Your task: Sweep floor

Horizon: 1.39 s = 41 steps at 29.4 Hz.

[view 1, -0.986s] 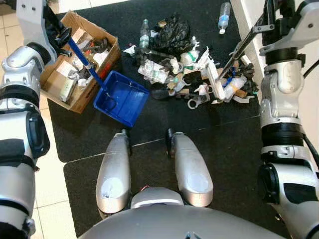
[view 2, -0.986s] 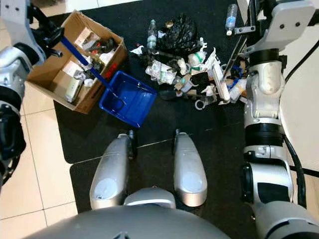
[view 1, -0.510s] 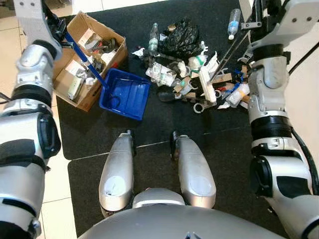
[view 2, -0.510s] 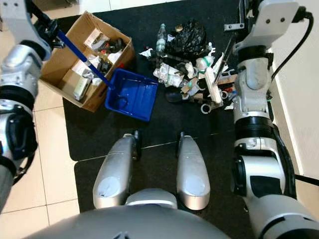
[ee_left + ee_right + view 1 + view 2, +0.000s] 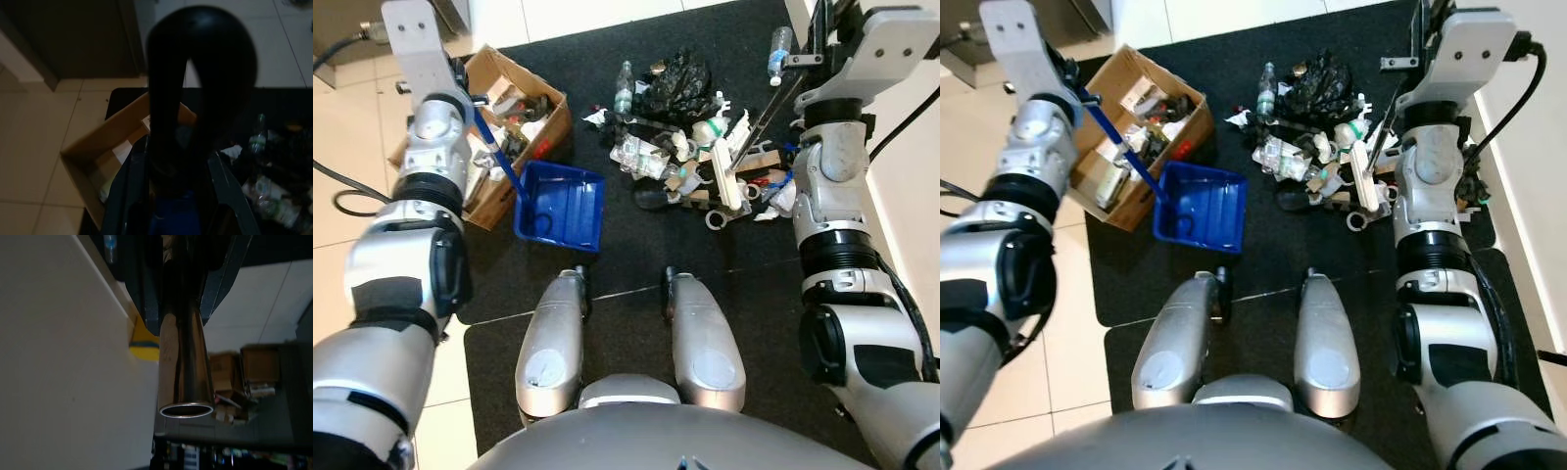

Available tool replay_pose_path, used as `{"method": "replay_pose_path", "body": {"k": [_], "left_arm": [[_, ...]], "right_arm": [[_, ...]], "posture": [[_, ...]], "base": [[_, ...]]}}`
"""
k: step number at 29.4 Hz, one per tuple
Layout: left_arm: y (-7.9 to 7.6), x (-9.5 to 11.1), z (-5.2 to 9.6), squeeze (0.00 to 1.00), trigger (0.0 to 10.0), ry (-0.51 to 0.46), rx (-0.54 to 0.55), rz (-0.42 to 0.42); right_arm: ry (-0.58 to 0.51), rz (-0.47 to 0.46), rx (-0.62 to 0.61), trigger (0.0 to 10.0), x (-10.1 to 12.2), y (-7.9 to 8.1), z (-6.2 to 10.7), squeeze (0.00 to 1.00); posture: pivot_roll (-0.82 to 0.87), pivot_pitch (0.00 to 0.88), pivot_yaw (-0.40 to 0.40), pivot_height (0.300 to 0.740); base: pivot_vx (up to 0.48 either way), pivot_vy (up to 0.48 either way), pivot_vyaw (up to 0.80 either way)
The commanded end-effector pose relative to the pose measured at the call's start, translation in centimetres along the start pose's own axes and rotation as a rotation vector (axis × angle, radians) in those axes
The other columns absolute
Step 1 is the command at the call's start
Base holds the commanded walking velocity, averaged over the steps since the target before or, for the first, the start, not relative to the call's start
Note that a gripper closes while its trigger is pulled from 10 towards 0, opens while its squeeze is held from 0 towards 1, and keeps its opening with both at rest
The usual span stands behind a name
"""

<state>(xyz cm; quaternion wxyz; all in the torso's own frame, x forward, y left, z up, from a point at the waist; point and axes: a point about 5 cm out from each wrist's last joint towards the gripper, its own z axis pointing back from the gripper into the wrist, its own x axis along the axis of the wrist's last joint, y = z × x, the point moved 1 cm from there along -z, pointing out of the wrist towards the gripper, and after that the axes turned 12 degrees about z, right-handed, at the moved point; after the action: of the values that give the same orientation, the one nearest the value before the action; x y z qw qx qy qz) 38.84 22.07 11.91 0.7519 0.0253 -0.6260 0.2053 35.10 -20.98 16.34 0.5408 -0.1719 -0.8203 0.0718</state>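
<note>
Litter (image 5: 690,147) is what I am after, and it lies heaped on the black mat (image 5: 607,264) just beyond my two knees, with the blue dustpan (image 5: 560,204) near its left edge and apart from it; the pan sits flat on the mat, mouth toward the heap and nothing in it that I can see; its long blue handle (image 5: 1116,145) slants up and back over the cardboard box (image 5: 1141,132) to my left gripper (image 5: 1069,80), whose fingers I judge are pinched round the handle, since the left wrist view shows them dark and pressed about a dark shaft above the box; on the right, the broom pole (image 5: 183,357) runs straight through my right gripper (image 5: 181,264), fingers tight on either side of the metal tube, and its white head (image 5: 728,181) rests in the right part of the heap; compared with a second ago the whole scene has slid in my head cameras, so I have turned or leaned rather than the rubbish moving; the pan looks much where it was against the box, and the broom head stays in the pile; farther off a black bag (image 5: 680,78) tops the heap and a lone bottle (image 5: 779,44) lies beyond; I judge no rubbish is yet in the pan, so the sweeping stroke toward it is still to come.
</note>
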Motion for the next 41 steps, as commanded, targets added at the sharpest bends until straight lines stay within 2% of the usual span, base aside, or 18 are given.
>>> {"method": "replay_pose_path", "body": {"k": [1,5,7,9,11,15,16,17,20,22,28,36,39,41], "left_arm": [[-0.5,0.3,0.1,0.00,10.0,-0.037,0.012,0.106],[-1.1,0.4,0.3,0.00,10.0,-0.061,0.006,0.144],[-1.9,0.4,0.6,0.00,10.0,-0.109,-0.029,0.186],[-2.4,0.0,1.0,0.00,10.0,-0.126,-0.062,0.180],[-3.3,-1.1,1.5,0.00,10.0,-0.121,-0.116,0.156],[-4.1,-4.7,2.9,0.00,10.0,-0.061,-0.157,-0.017],[-4.1,-4.7,2.9,0.00,10.0,-0.061,-0.157,-0.017],[-4.2,-5.7,3.2,0.00,10.0,-0.032,-0.150,-0.039],[-4.3,-6.2,3.4,0.00,10.0,-0.013,-0.138,-0.039],[-4.1,-6.0,3.3,0.00,10.0,-0.007,-0.121,-0.025],[-3.4,-5.5,2.8,0.00,10.0,0.006,-0.075,-0.060],[-2.4,-3.1,2.2,0.00,10.0,0.005,-0.054,-0.114],[-1.6,-1.8,2.3,0.00,10.0,-0.033,-0.038,-0.123],[-1.5,-1.7,2.3,0.00,10.0,-0.042,-0.028,-0.129]], "right_arm": [[0.015,0.022,-0.005,10.0,-0.7,-0.3,0.4,0.00],[0.034,0.021,-0.007,10.0,-1.1,-0.3,0.6,0.00],[0.062,0.011,-0.018,10.0,-1.7,-0.3,0.8,0.00],[0.073,0.004,-0.026,10.0,-1.9,-0.3,0.9,0.00],[0.080,-0.001,-0.033,10.0,-2.0,-0.3,0.9,0.00],[0.078,-0.002,-0.028,10.0,-2.0,-0.1,0.7,0.00],[0.078,-0.002,-0.028,10.0,-2.0,-0.1,0.7,0.00],[0.077,-0.003,-0.028,10.0,-2.0,0.0,0.6,0.00],[0.076,-0.003,-0.028,10.0,-2.0,0.0,0.5,0.00],[0.074,-0.002,-0.029,10.0,-2.0,0.0,0.4,0.00],[0.069,0.002,-0.034,10.0,-1.9,0.0,0.3,0.00],[0.059,0.008,-0.052,10.0,-1.9,-0.2,0.4,0.00],[0.066,0.008,-0.056,10.0,-2.2,-0.3,0.7,0.00],[0.070,0.008,-0.057,10.0,-2.3,-0.2,0.7,0.00]], "posture": [[0.03,0.101,0.101,0.740],[0.03,0.098,0.099,0.740],[0.03,0.093,0.090,0.740],[0.02,0.090,0.084,0.740],[0.03,0.092,0.081,0.740],[0.03,0.095,0.076,0.740],[0.03,0.095,0.076,0.740],[0.03,0.094,0.074,0.740],[0.03,0.094,0.075,0.740],[0.04,0.094,0.076,0.740],[0.04,0.093,0.082,0.740],[0.04,0.098,0.102,0.740],[0.06,0.100,0.104,0.740],[0.06,0.101,0.103,0.740]], "base": [[0.000,0.000,0.00],[0.000,0.000,0.00],[0.000,0.000,0.00],[0.000,0.000,0.00],[0.000,0.000,0.00],[0.000,0.000,0.00],[0.000,0.000,0.00],[0.000,0.000,0.00],[0.000,0.000,0.00],[0.000,0.000,0.00],[0.000,0.000,0.00],[0.000,0.000,0.00],[0.000,0.000,0.00],[0.000,0.000,0.00]]}}
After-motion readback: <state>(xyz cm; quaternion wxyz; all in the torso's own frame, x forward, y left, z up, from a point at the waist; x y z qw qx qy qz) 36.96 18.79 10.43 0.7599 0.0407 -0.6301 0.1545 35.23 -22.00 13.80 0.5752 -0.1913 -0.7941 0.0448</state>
